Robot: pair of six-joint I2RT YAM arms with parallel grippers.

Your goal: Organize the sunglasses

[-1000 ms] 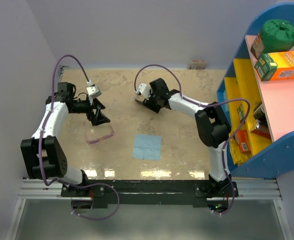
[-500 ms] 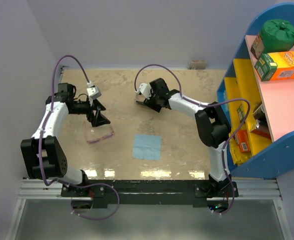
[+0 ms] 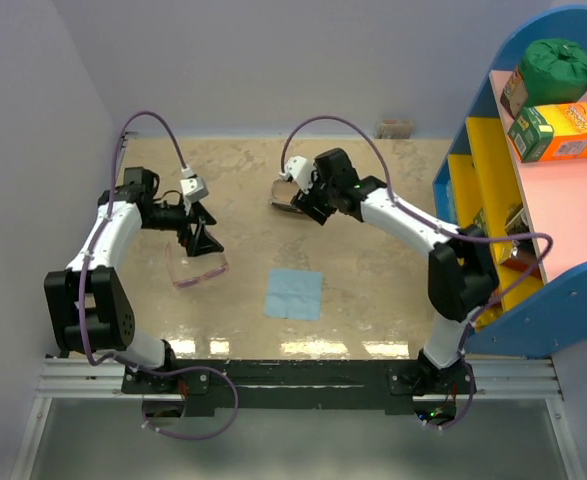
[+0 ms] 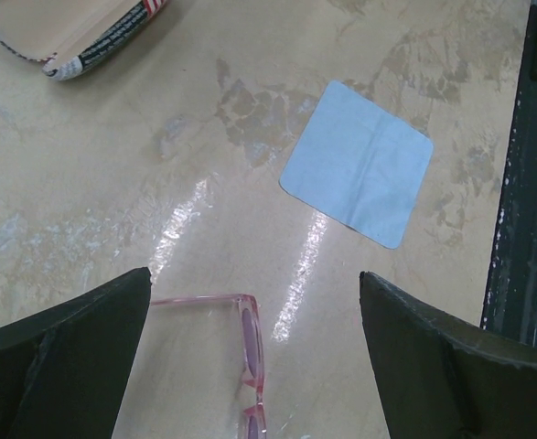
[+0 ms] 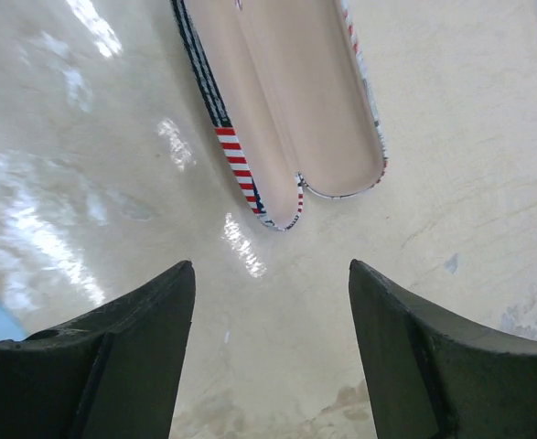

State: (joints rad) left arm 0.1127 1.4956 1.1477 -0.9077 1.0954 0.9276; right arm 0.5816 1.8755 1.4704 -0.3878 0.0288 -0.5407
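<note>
— Where's your left gripper (image 3: 201,232)?
— Well above the table, pointing more sideways than down, jaws spread wide with nothing between them. Your left arm (image 3: 103,240) bows outward, wrist turned inward.
— And your right gripper (image 3: 301,196)?
— Also wide apart and empty, tilted down. Your right arm (image 3: 413,225) stretches forward and across toward the middle.

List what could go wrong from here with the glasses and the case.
1. The open left tool hangs over the thin-framed sunglasses lying flat on the glossy table; closing may pinch a lens or let the frame slip away.
2. One arm of the sunglasses looks unfolded, so they may not fit the case.
3. The open right tool hovers by the open case; a nudge could skid it or shut it.
</note>
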